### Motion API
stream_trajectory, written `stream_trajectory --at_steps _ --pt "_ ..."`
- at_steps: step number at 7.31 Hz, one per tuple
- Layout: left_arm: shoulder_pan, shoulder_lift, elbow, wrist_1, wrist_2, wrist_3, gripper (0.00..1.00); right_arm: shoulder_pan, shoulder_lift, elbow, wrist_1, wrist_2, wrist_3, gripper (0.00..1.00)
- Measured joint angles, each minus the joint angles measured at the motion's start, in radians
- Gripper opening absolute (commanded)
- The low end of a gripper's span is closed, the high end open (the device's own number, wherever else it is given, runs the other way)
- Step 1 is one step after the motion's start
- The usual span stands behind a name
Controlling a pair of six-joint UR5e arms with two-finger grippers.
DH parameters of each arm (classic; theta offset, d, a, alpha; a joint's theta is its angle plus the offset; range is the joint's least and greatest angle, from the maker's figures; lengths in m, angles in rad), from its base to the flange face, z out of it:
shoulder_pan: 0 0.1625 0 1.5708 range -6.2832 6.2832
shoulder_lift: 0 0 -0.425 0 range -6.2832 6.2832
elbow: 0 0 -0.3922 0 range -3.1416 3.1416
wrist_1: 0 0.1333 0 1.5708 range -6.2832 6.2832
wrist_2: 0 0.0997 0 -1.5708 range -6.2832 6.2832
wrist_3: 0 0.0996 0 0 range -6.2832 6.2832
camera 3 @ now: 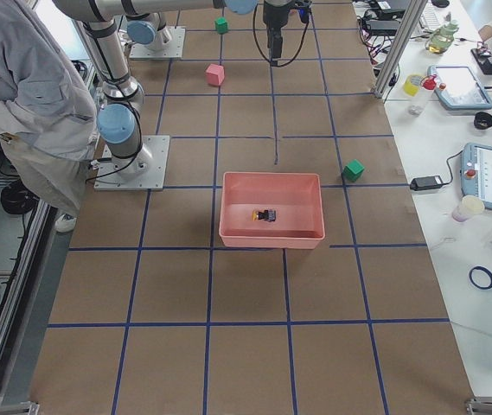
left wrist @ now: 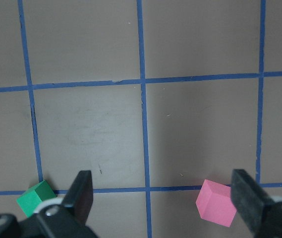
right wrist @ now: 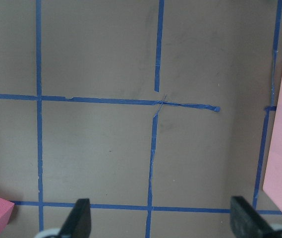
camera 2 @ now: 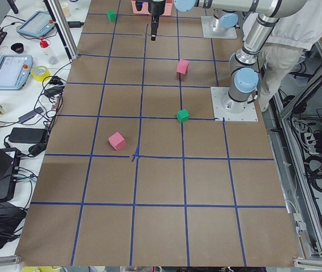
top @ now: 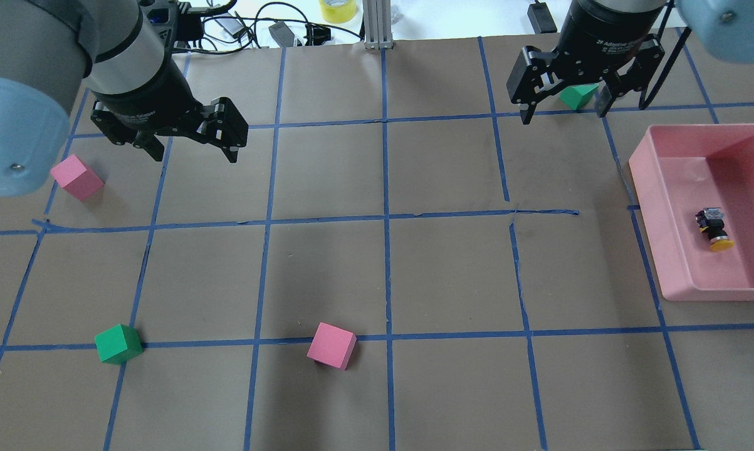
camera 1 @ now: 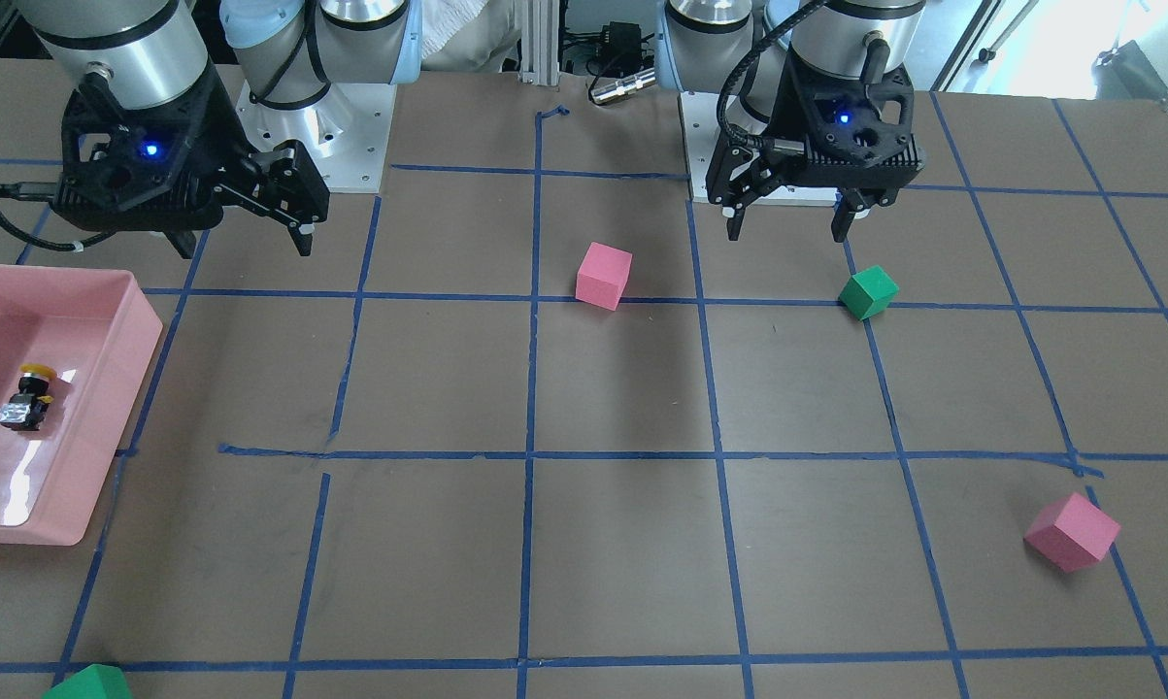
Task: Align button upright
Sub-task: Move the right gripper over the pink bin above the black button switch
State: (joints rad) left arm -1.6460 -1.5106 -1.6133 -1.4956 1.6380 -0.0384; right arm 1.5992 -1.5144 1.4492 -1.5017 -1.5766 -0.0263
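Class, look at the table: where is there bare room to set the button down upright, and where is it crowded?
Widest bare patch: mid-table, between the central pink cube and the pink tray. Inside the tray, the floor beyond the button, away from the robot, is bare. Busier: the robot's left half, with a green cube and another pink cube.

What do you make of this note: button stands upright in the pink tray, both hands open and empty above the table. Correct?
Not quite. The button lies on its side in the pink tray, not upright; the overhead view shows it. The rest holds: the left hand and right hand are open and empty above the table.
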Motion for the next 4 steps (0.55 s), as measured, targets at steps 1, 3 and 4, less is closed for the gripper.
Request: stream_trajectory --at_steps 1,3,4 --pt "0.0 0.0 0.0 0.0 0.001 0.0 1.0 0.0 0.001 0.005 0.0 0.0 0.001 1.0" --pt "0.0 -0.002 0.001 0.003 0.0 -0.001 1.0 -0.004 0.001 0.008 -0.002 -0.006 -0.004 1.0" --pt "0.0 -0.004 0.003 0.004 0.002 -0.001 1.0 -0.014 0.002 0.005 -0.005 -0.013 -0.01 1.0"
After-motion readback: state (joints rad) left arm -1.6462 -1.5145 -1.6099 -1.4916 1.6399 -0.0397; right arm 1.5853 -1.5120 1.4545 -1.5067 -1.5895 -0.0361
